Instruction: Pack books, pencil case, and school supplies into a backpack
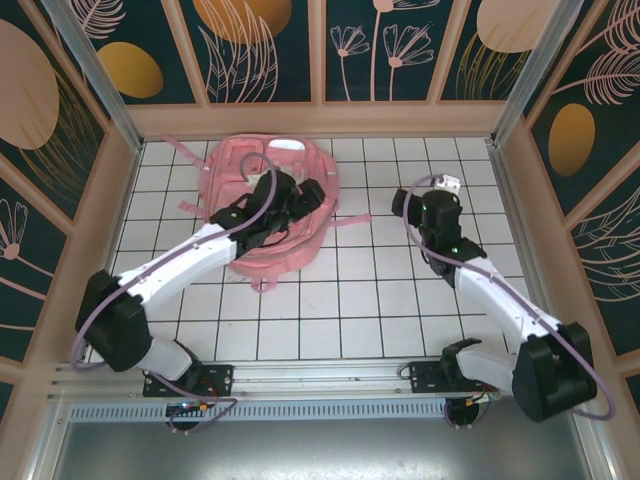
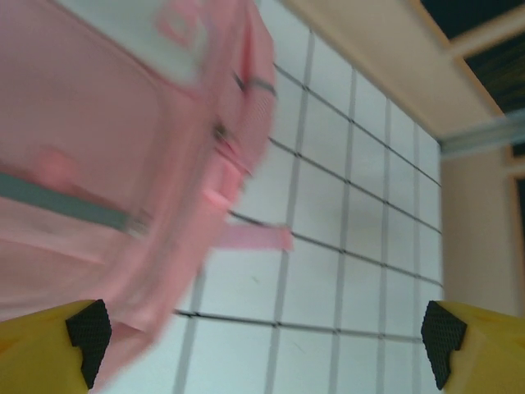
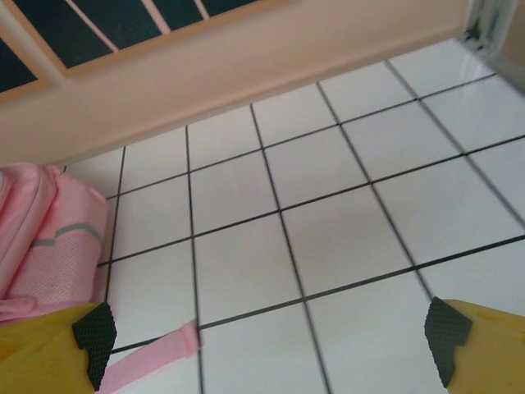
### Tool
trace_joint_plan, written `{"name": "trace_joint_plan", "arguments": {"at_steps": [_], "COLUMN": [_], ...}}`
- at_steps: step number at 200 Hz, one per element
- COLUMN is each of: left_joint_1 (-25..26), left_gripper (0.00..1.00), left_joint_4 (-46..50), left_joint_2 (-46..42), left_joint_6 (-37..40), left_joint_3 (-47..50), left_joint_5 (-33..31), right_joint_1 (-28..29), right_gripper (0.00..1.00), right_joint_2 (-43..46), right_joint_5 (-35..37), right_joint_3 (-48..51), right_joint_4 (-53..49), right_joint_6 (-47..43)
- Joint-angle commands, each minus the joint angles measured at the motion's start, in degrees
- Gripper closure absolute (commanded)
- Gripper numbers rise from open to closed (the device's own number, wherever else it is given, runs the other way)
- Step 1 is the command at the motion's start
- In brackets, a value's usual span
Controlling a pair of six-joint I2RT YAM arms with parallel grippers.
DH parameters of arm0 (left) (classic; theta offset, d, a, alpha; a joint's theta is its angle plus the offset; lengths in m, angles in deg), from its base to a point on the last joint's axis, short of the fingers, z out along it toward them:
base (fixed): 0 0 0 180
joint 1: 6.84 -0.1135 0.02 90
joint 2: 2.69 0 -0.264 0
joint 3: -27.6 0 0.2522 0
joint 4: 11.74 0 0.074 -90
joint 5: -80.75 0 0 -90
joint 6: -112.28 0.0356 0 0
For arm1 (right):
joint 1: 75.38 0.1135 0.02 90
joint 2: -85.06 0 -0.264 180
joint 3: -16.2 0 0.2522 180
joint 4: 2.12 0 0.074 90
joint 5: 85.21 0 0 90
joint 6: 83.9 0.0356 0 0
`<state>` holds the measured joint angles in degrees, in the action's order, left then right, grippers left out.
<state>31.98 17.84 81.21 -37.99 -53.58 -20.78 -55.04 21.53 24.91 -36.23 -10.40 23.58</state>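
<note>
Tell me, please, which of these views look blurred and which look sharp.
Left wrist view: the backpack is smeared by motion blur. Right wrist view: the tiled table is fairly crisp. Top external view: sharp, evenly lit, no harsh glare.

A white tiled tabletop (image 1: pixel 380 300) with dark grid lines, boxed in by beige walls (image 1: pixel 320 120) — above them, dark panels (image 1: pixel 400 80) painted with pale flowers and leaves.

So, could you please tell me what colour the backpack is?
The backpack is pink, with a grey-green stripe; clearest in the left wrist view.
</note>
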Motion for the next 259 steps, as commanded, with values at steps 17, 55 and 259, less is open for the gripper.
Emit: {"name": "trace_joint_plan", "arguments": {"at_steps": [17,55,259], "left_joint_1": [-10.7,-25.2,-38.6], "left_gripper": [0.02,0.01,0.01], "left_joint_4": [10.7,-6.2,-91.4], "left_joint_2": [-10.5,-17.8,3.1], "left_joint_6": [14.8,31.0,53.5], "left_joint_3": [5.2,20.8,55.3], "left_joint_5": [-24.7,-31.5,-2.0], "right_joint_1": [-2.2,-9.1,-21.3], "right_gripper": [0.01,0.01,0.01], "right_joint_2": [7.4,4.7,-24.7], "right_joint_5": [2.4,6.1,-15.7], "right_joint_3": [10.9,15.0,26.0], "right_joint_4": [15.8,19.0,67.3], "right_joint_6": [-12.1,-12.6,-15.7]}}
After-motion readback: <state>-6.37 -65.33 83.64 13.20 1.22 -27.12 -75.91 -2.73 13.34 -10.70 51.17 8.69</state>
